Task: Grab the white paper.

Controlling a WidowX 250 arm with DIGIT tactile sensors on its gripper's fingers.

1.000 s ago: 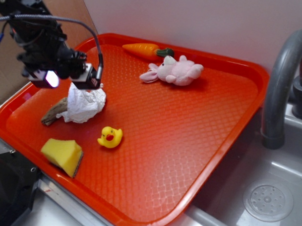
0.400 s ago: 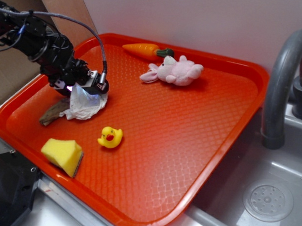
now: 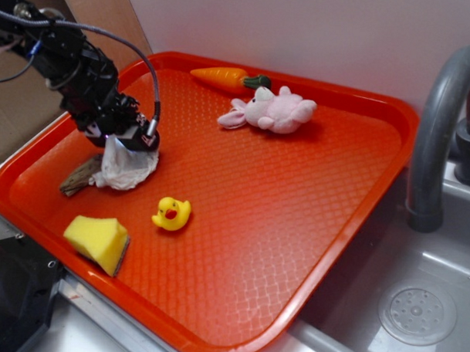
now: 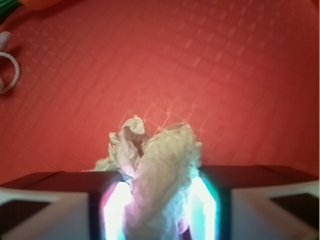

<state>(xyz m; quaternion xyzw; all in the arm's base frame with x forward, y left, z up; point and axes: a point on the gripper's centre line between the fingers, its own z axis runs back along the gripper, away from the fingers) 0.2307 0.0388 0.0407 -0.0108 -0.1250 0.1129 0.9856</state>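
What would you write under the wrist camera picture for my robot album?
The gripper pinches the crumpled white paper between its two glowing fingers above the red tray.

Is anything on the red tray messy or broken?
Nothing looks broken or spilled. The white paper is crumpled, pinched in the end effector, beside a brown stick. The pink bunny just lies on its side.

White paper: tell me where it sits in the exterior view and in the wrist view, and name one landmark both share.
Exterior: the white paper lies at the left of the picture, under the gripper.
Wrist: the paper fills the bottom centre, between the gripper's fingers.
Shared landmark: the orange tray beneath it.
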